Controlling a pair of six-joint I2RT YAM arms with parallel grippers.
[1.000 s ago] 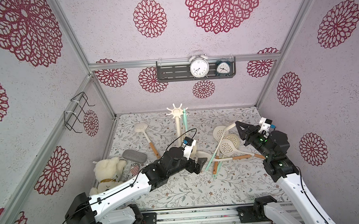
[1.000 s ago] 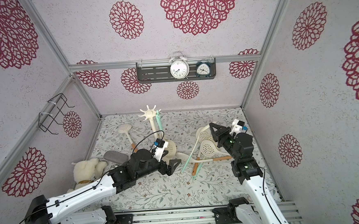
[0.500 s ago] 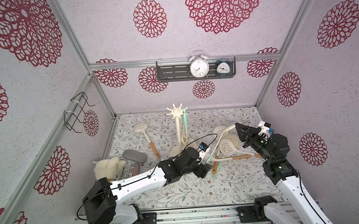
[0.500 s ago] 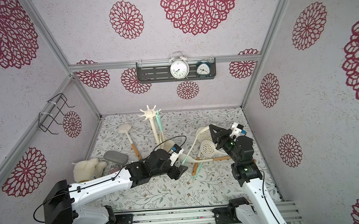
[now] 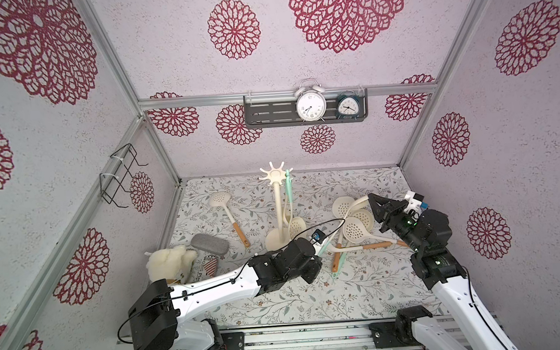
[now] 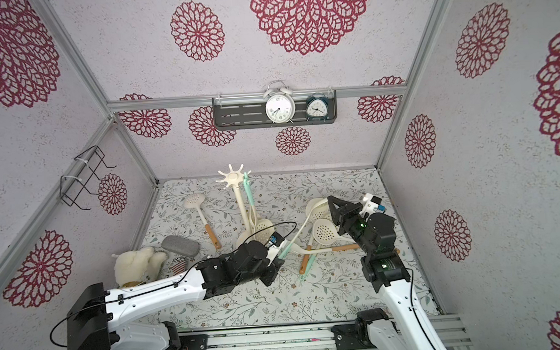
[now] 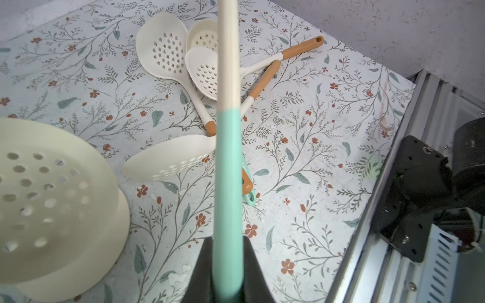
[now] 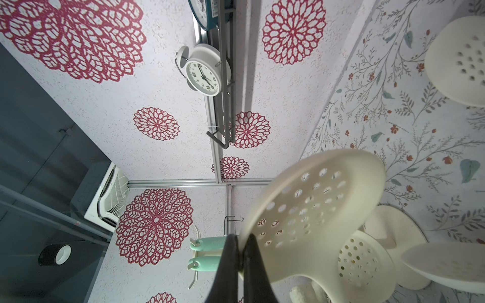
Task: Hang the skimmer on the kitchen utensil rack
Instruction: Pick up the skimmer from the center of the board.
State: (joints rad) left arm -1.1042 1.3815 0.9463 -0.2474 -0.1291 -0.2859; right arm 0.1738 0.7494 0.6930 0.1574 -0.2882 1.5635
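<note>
The skimmer [image 5: 342, 208] has a cream perforated head and a long stem ending in a mint handle [image 7: 227, 170]. It hangs slanted above the table between both arms. My right gripper [image 5: 371, 199] [image 8: 240, 244] is shut on the rim of the skimmer's head [image 8: 315, 210]. My left gripper [image 5: 320, 250] [image 7: 227, 244] is shut on the mint handle. The kitchen utensil rack [image 5: 277, 212] is cream and stands behind my left gripper; mint-handled skimmers [image 5: 289, 195] hang from its crown [image 6: 233, 177].
Wood-handled skimmers [image 5: 355, 229] lie piled below the held one, another [image 5: 222, 201] lies far left. A plush toy [image 5: 169, 261], grey case [image 5: 210, 248] and packet [image 5: 207, 265] sit at front left. A wire rack [image 5: 119, 175] and clock shelf [image 5: 268, 115] are on the walls.
My left arm has lowered to the skimmer's handle, and its jaws have shut on it. The right gripper has kept its hold on the head.
</note>
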